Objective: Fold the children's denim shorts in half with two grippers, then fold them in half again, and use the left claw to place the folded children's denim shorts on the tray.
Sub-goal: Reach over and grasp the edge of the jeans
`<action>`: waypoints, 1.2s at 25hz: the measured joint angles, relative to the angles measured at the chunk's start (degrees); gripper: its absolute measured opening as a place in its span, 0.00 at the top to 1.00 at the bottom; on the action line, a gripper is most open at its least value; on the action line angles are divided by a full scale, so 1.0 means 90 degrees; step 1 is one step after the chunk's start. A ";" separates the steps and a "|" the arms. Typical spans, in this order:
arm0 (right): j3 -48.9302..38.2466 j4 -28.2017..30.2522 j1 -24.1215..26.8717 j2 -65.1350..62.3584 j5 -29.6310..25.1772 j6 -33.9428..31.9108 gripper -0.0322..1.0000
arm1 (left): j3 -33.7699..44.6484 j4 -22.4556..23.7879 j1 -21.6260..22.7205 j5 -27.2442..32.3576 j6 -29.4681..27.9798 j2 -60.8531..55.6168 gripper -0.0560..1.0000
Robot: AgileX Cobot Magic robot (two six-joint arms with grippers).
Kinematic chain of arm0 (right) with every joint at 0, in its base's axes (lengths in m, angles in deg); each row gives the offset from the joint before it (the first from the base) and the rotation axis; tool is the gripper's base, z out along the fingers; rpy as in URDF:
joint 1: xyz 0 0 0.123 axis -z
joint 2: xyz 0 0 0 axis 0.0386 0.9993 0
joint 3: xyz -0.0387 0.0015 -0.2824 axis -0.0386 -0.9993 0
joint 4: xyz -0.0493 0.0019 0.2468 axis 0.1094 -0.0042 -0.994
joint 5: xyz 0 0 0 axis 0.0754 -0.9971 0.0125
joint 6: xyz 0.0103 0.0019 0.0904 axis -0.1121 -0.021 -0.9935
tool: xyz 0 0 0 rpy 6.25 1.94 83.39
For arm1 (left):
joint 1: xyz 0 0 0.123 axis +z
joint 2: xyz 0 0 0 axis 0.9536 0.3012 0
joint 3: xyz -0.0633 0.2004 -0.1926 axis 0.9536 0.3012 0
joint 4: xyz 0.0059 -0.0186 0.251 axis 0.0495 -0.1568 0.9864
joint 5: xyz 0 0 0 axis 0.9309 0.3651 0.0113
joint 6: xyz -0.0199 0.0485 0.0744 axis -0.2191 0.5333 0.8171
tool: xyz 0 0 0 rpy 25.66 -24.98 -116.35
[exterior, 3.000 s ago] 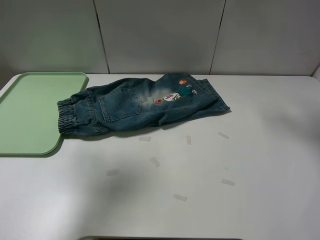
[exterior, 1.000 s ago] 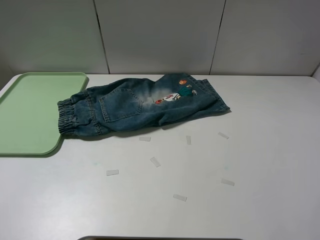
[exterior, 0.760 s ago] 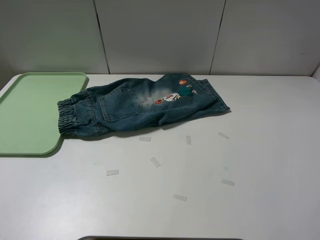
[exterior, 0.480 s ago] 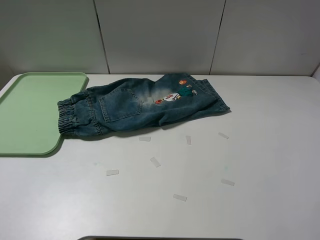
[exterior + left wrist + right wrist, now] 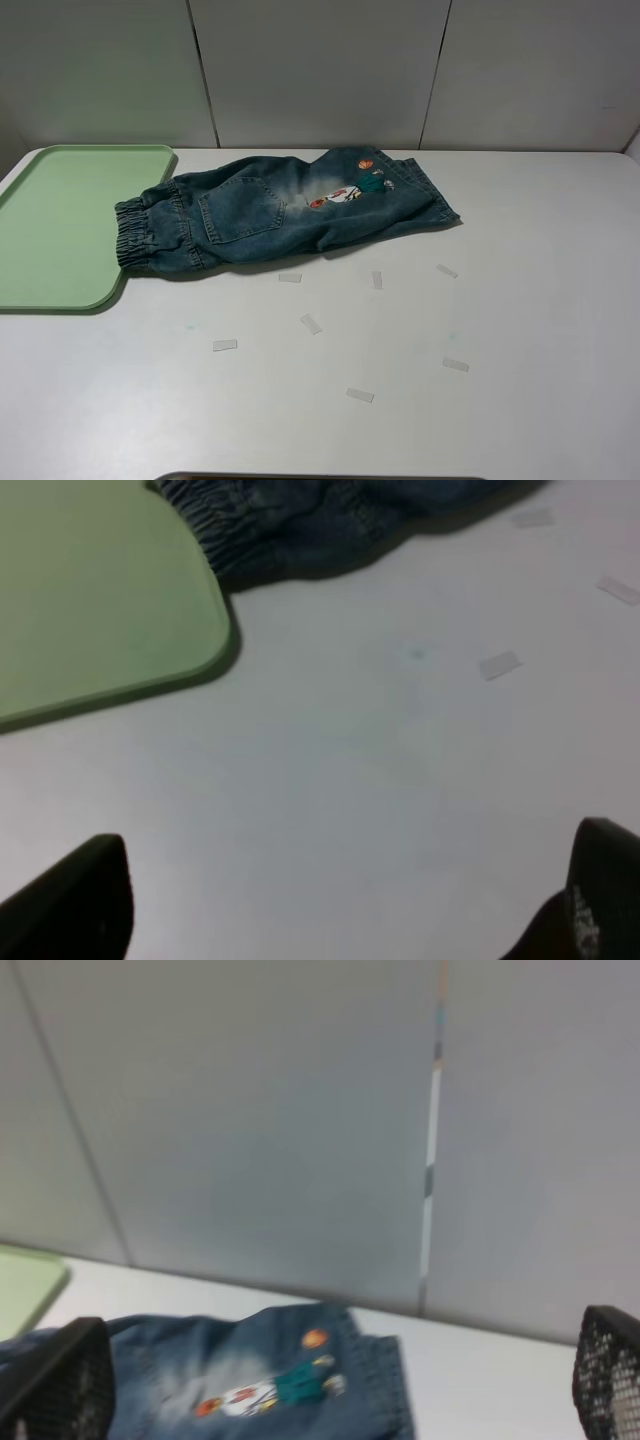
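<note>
The white worktop (image 5: 520,330) holds the green tray (image 5: 60,230) at the left, & the denim shorts (image 5: 280,210) lie flat just beside it, waistband end at the tray's edge, w/ small tape bits (image 5: 311,323) near them. The left gripper (image 5: 335,890), low over the worktop near the tray's corner, & the right gripper (image 5: 335,1375) both have jaws wide apart.

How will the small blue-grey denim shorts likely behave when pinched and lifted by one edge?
Probably floppy: the blue-grey denim shorts lie rumpled and flat, so they would drape. The gathered elastic waistband looks thicker, likely a firmer pinch point.
</note>
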 joint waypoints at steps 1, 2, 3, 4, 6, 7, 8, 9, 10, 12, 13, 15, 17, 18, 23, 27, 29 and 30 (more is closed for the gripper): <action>0.0000 -0.0097 0.0000 0.0000 0.0000 0.0000 0.30 | 0.0000 0.0000 0.0089 -0.0006 0.0000 0.0000 0.14; 0.0000 -0.0181 0.0000 0.0009 0.0000 0.0000 0.30 | 0.0000 0.0000 0.0177 -0.0006 0.0000 0.0000 0.14; 0.0000 -0.0234 0.0000 0.0023 0.0000 0.0000 0.30 | 0.0000 0.0000 0.0249 -0.0006 0.0000 0.0000 0.14; 0.0000 -0.0274 0.0000 0.0041 -0.0006 0.0000 0.30 | 0.0000 0.0000 0.0331 -0.0013 0.0000 0.0000 0.14; 0.0000 -0.0309 0.0000 0.0098 -0.0006 0.0000 0.30 | 0.0000 0.0000 0.0483 -0.0017 0.0000 -0.0025 0.14; 0.0000 -0.0309 0.0000 0.0139 -0.0006 0.0000 0.30 | 0.0005 0.0000 0.0537 -0.0017 0.0000 -0.0069 0.14; 0.0000 -0.0309 0.0000 0.0189 -0.0006 0.0000 0.30 | 0.0005 0.0000 0.0592 -0.0017 0.0000 -0.0138 0.14; -0.0012 -0.0309 0.0000 0.0253 -0.0006 0.0000 0.30 | 0.0005 0.0000 0.0648 -0.0017 0.0000 -0.0222 0.14; -0.0033 -0.0309 0.0000 0.0301 -0.0006 0.0000 0.30 | 0.0005 0.0000 0.0698 -0.0017 0.0000 -0.0341 0.14; -0.0089 -0.0322 0.0000 0.0450 -0.0006 0.0000 0.30 | 0.0005 0.0000 0.0803 -0.0017 0.0000 -0.0572 0.14; -0.0133 -0.0328 0.0000 0.0514 -0.0013 0.0000 0.30 | 0.0005 0.0000 0.0844 -0.0011 0.0000 -0.0611 0.14; -0.0227 -0.0347 0.0000 0.0682 -0.0020 0.0007 0.30 | 0.0005 0.0000 0.0885 -0.0011 0.0000 -0.0625 0.14; -0.0337 -0.0354 0.0000 0.0865 -0.0025 0.0021 0.30 | 0.0005 0.0000 0.0893 -0.0011 0.0000 -0.0625 0.14; -0.0392 -0.0354 0.0000 0.0959 -0.0025 0.0043 0.30 | 0.0005 0.0000 0.0893 -0.0011 0.0000 -0.0625 0.14; -0.0668 -0.0354 0.0000 0.1285 -0.0034 0.0213 0.30 | 0.0005 0.0000 0.0893 -0.0011 0.0000 -0.0625 0.14; -0.0732 -0.0327 0.0000 0.1608 -0.0067 0.0380 0.30 | 0.0005 0.0000 0.0893 -0.0011 0.0000 -0.0625 0.14; -0.0732 -0.0255 0.0000 0.1821 -0.0067 0.0410 0.30 | 0.0005 0.0000 0.0893 -0.0011 0.0000 -0.0625 0.14; -0.0732 -0.0238 0.0000 0.1899 -0.0067 0.0415 0.30 | 0.0005 0.0000 0.0893 -0.0011 0.0000 -0.0625 0.14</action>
